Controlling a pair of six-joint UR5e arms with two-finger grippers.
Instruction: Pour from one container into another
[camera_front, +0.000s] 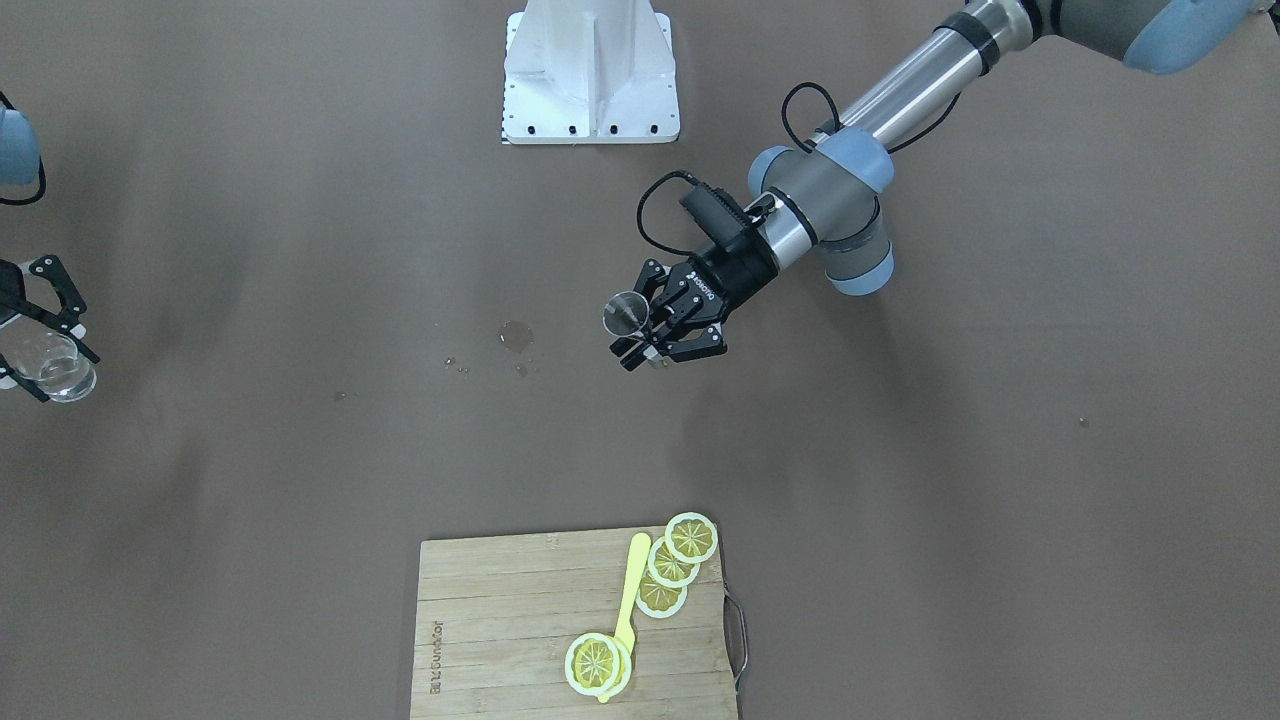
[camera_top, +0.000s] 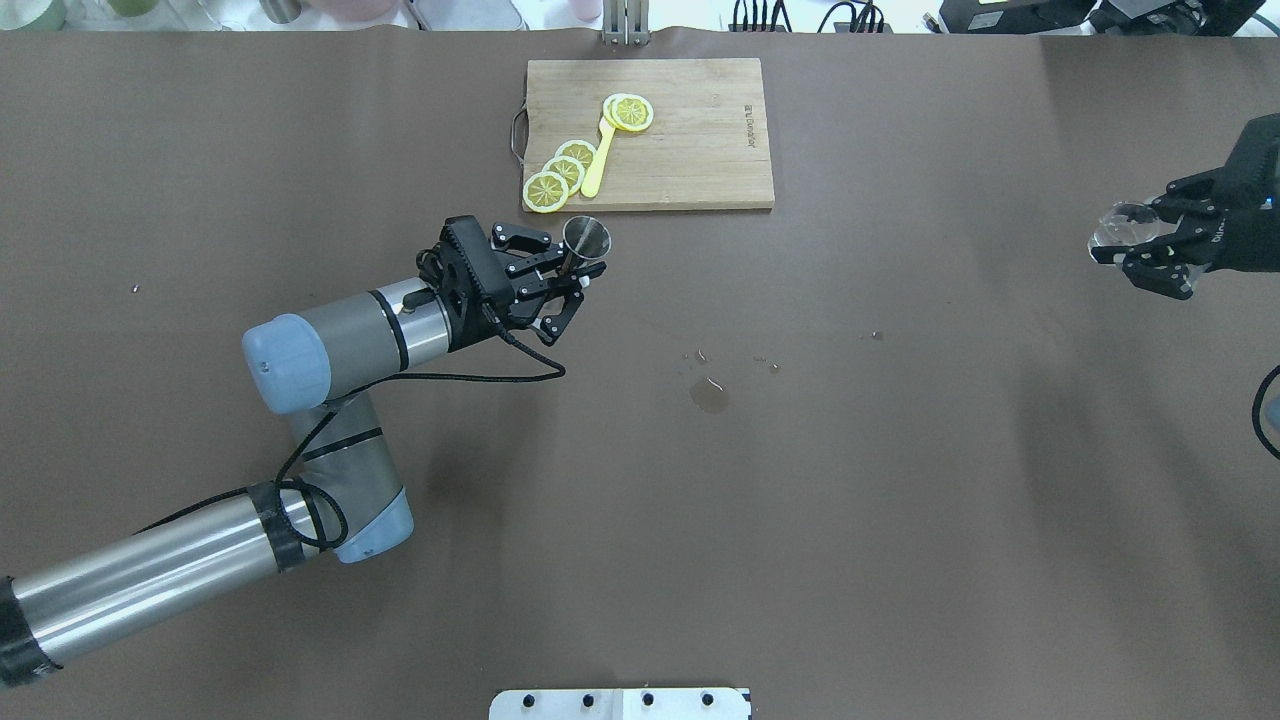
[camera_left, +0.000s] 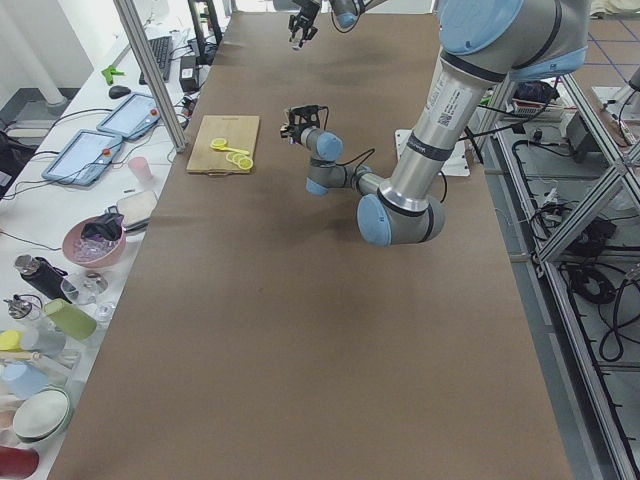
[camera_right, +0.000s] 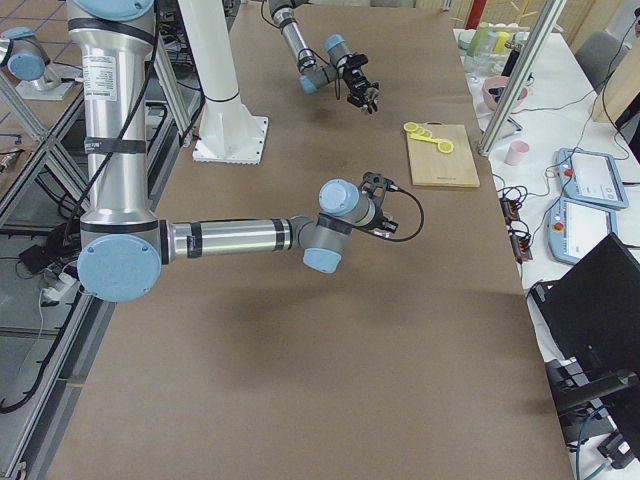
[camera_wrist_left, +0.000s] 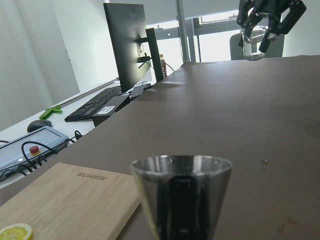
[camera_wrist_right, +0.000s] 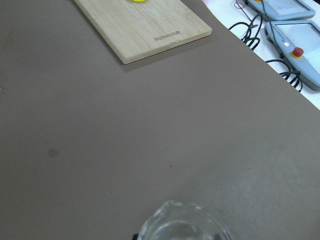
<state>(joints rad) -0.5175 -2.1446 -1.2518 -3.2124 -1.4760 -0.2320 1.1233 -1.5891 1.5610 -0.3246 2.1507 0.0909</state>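
The steel jigger (camera_top: 586, 238) is held above the table just in front of the cutting board, with my left gripper (camera_top: 570, 275) shut on its waist. It stands upright in the left wrist view, where its upper cone (camera_wrist_left: 182, 192) fills the bottom centre. In the front-facing view the jigger (camera_front: 624, 312) sits at the tips of the left gripper (camera_front: 642, 340). Far off at the table's right end, my right gripper (camera_top: 1135, 248) is shut on the clear glass cup (camera_top: 1118, 224), lifted off the table. The cup's rim (camera_wrist_right: 177, 226) shows at the bottom of the right wrist view.
A wooden cutting board (camera_top: 700, 150) at the table's far side carries lemon slices (camera_top: 560, 172) and a yellow spoon (camera_top: 598, 160). A small wet spill (camera_top: 709, 395) and some drops mark the brown table between the two arms.
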